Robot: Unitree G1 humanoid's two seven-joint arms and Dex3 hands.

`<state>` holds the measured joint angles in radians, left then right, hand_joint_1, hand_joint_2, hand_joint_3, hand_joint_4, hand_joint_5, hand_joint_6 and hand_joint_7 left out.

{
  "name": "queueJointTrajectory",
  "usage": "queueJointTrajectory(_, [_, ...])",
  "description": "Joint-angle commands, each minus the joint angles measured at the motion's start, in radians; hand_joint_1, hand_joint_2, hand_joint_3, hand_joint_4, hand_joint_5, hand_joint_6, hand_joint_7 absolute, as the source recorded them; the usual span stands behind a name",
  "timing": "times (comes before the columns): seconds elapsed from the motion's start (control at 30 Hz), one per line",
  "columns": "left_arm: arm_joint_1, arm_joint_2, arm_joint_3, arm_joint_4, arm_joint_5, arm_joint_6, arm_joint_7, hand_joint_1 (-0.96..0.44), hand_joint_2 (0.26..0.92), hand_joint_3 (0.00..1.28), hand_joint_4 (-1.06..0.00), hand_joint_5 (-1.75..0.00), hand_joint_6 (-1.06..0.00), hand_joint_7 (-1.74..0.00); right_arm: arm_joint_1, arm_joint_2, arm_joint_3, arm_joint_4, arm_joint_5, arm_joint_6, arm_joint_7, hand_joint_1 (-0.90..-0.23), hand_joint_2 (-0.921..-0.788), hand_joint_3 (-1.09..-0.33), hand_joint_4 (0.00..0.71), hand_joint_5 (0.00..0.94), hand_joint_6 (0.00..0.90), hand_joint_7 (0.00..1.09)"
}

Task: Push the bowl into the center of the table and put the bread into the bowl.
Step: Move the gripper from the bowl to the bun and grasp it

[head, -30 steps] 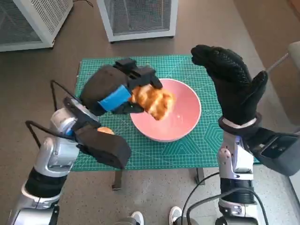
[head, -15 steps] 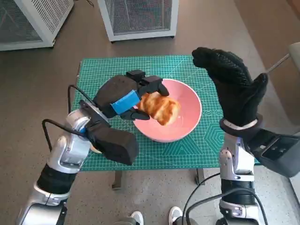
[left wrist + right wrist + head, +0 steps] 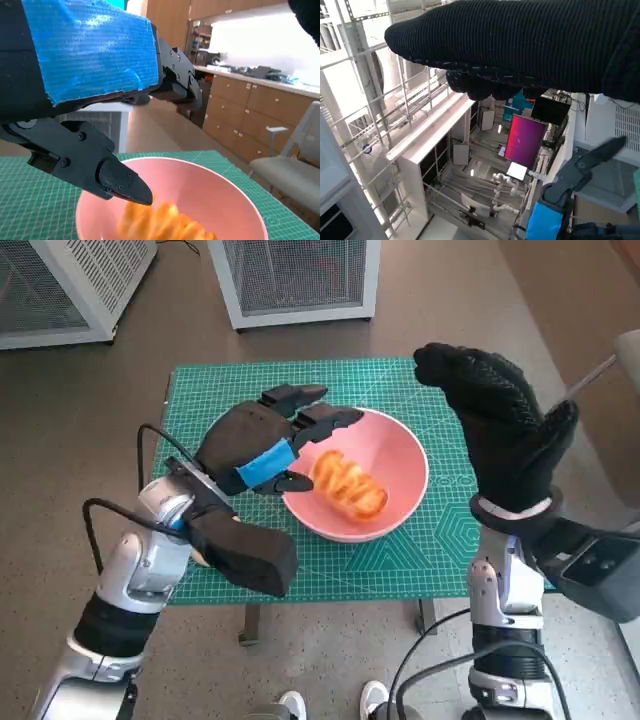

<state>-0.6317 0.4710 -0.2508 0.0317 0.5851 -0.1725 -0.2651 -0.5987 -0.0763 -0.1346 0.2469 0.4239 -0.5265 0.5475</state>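
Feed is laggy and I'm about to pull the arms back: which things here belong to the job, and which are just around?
Job:
pink bowl, on the green cutting mat
bread, lying in the bowl
left hand, open over the bowl's rim
right hand, raised, empty

Around:
white mesh cabinets on the floor

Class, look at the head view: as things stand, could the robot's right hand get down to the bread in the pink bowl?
Probably yes. The right hand is raised, empty, beside the bowl, whose top is open on that side. The bread lies uncovered inside; the left hand hovers over the opposite rim.
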Motion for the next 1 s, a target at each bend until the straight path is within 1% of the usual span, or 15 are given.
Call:
queueJointTrajectory(0.03, [0.024, 0.021, 0.031, -0.042, -0.029, -0.025, -0.002, -0.49, 0.833, 0.00, -0.14, 0.00, -0.25, -0.08, 0.019, 0.000, 0.005, 0.012, -0.010, -0.002, 0.007, -0.414, -0.921, -0.463, 0.578, 0.121, 0.265, 0.79])
queueJointTrajectory(0.23, [0.071, 0.050, 0.090, -0.125, -0.094, -0.007, -0.049, -0.50, 0.829, 0.00, -0.14, 0.00, -0.25, -0.07, 0.020, 0.002, 0.012, 0.011, -0.017, -0.010, 0.003, -0.410, -0.921, -0.480, 0.577, 0.122, 0.256, 0.81])
queueJointTrajectory(0.37, [0.115, 0.083, 0.145, -0.203, -0.147, 0.032, -0.105, -0.49, 0.823, 0.00, -0.15, 0.00, -0.26, -0.07, 0.020, 0.002, 0.015, 0.011, -0.022, -0.016, 0.001, -0.409, -0.921, -0.485, 0.576, 0.123, 0.251, 0.82])
queueJointTrajectory(0.5, [0.159, 0.126, 0.202, -0.307, -0.206, 0.119, -0.194, -0.46, 0.817, 0.00, -0.15, 0.00, -0.27, -0.07, 0.020, 0.001, 0.016, 0.010, -0.023, -0.019, 0.000, -0.406, -0.921, -0.490, 0.575, 0.125, 0.246, 0.83])
queueJointTrajectory(0.6, [0.194, 0.173, 0.246, -0.399, -0.240, 0.223, -0.283, -0.42, 0.810, 0.00, -0.15, 0.00, -0.27, -0.07, 0.022, 0.000, 0.016, 0.008, -0.023, -0.017, 0.000, -0.405, -0.921, -0.492, 0.575, 0.126, 0.243, 0.83])
queueJointTrajectory(0.73, [0.245, 0.239, 0.295, -0.487, -0.255, 0.339, -0.376, -0.37, 0.788, 0.00, -0.16, 0.00, -0.28, -0.08, 0.025, -0.001, 0.017, 0.002, -0.022, -0.014, -0.002, -0.404, -0.921, -0.491, 0.574, 0.127, 0.242, 0.83])
queueJointTrajectory(0.87, [0.304, 0.290, 0.338, -0.530, -0.261, 0.417, -0.431, -0.33, 0.760, 0.00, -0.16, -0.01, -0.31, -0.08, 0.027, 0.000, 0.019, -0.002, -0.020, -0.010, 0.000, -0.403, -0.921, -0.492, 0.574, 0.128, 0.240, 0.84])
queueJointTrajectory(1.0, [0.363, 0.322, 0.369, -0.557, -0.257, 0.456, -0.452, -0.32, 0.743, 0.00, -0.16, 0.00, -0.33, -0.05, 0.026, 0.000, 0.020, -0.002, -0.017, -0.005, 0.001, -0.407, -0.921, -0.493, 0.573, 0.129, 0.235, 0.84])
